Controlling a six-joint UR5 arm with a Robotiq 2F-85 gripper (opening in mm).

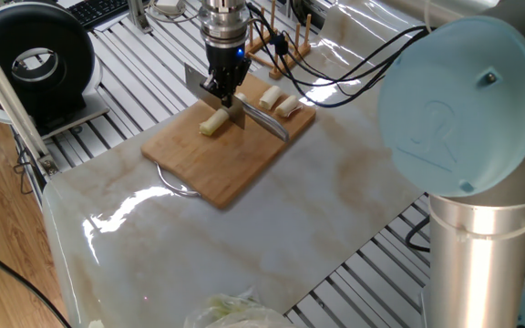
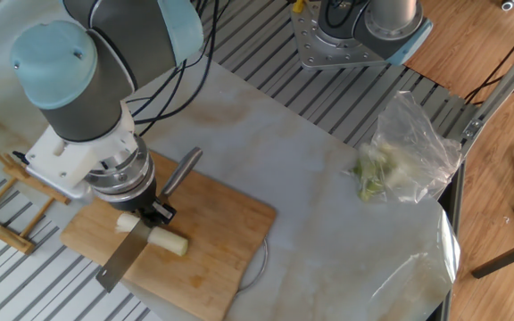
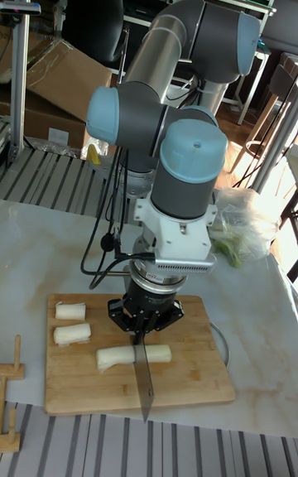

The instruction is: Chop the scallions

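A long piece of the scallions (image 1: 211, 123) (image 2: 164, 241) (image 3: 132, 355) lies on the bamboo cutting board (image 1: 235, 159) (image 2: 226, 232) (image 3: 190, 378). My gripper (image 1: 222, 91) (image 2: 156, 214) (image 3: 142, 324) stands right over it, shut on a knife (image 1: 267, 123) (image 2: 119, 260) (image 3: 143, 382). The blade crosses the stalk near its middle, edge down. Two cut chunks (image 1: 279, 101) (image 3: 71, 322) rest side by side at the board's end. In the other fixed view the arm hides those chunks.
A clear plastic bag of leafy greens (image 2: 400, 160) (image 3: 240, 228) (image 1: 226, 312) lies on the marble top away from the board. A small wooden rack (image 1: 285, 41) (image 2: 3, 192) stands beside the board. A black round device (image 1: 30, 64) sits at the table's far corner.
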